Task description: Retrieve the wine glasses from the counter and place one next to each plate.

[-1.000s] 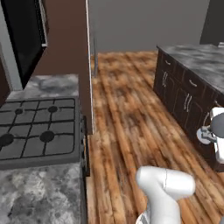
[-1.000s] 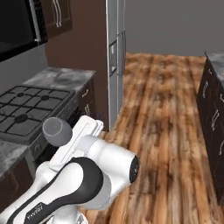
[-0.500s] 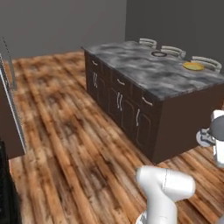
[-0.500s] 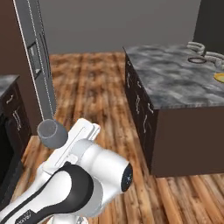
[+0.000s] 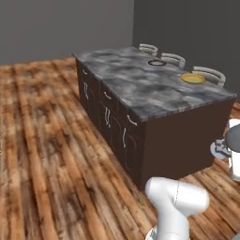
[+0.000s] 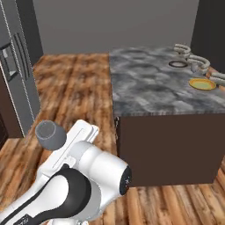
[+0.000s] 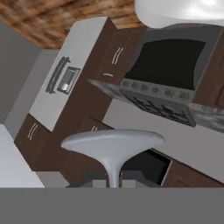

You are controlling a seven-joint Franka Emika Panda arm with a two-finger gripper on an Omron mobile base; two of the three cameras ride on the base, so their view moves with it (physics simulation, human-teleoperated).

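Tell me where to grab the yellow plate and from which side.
Pinch the rim of the yellow plate, probably from above on the side toward the middle of the counter: it lies flat, and a chair crowds its far edge.

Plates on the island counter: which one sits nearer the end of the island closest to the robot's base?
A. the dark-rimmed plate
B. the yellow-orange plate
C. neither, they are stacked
B: the yellow-orange plate lies nearer the island counter's near end; the dark-rimmed plate sits farther back, apart from it.
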